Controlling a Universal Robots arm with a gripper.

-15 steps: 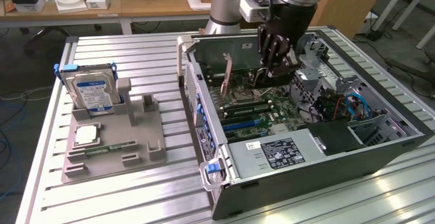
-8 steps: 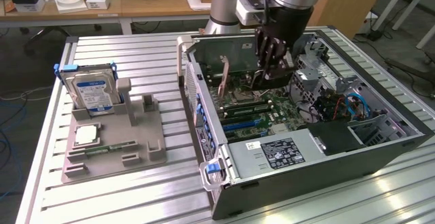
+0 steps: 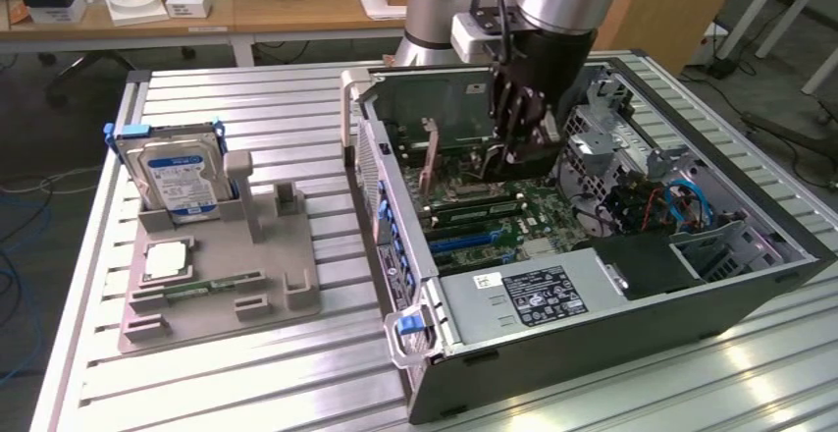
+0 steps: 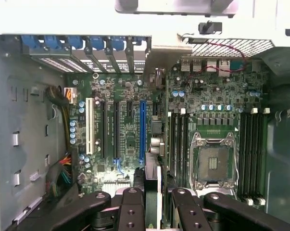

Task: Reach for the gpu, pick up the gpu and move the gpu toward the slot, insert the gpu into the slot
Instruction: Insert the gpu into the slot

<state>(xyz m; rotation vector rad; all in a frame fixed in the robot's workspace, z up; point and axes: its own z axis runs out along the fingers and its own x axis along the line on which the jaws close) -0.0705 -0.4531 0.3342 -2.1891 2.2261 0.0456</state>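
My gripper (image 3: 520,147) reaches down into the open computer case (image 3: 733,285), just over the motherboard. In the wrist view the gripper (image 4: 153,199) is shut on the gpu (image 4: 153,178), a thin dark card seen edge-on between the black fingers (image 4: 132,207). A silver bracket piece (image 4: 163,55) lies in line with the card at the case's rear wall. The card's edge runs just beside the long blue slot (image 4: 142,130), with black slots (image 4: 117,130) and a white one (image 4: 89,125) further over. Whether the card touches a slot I cannot tell. In the exterior view the fingers hide most of the card.
A grey fixture (image 3: 216,275) on the exterior view's left holds a blue-labelled hard drive (image 3: 183,177), a square chip (image 3: 167,258) and a green memory stick (image 3: 210,283). Inside the case are the CPU socket (image 4: 213,163), memory slots (image 4: 250,154), the power supply (image 3: 537,295) and cables (image 3: 681,201).
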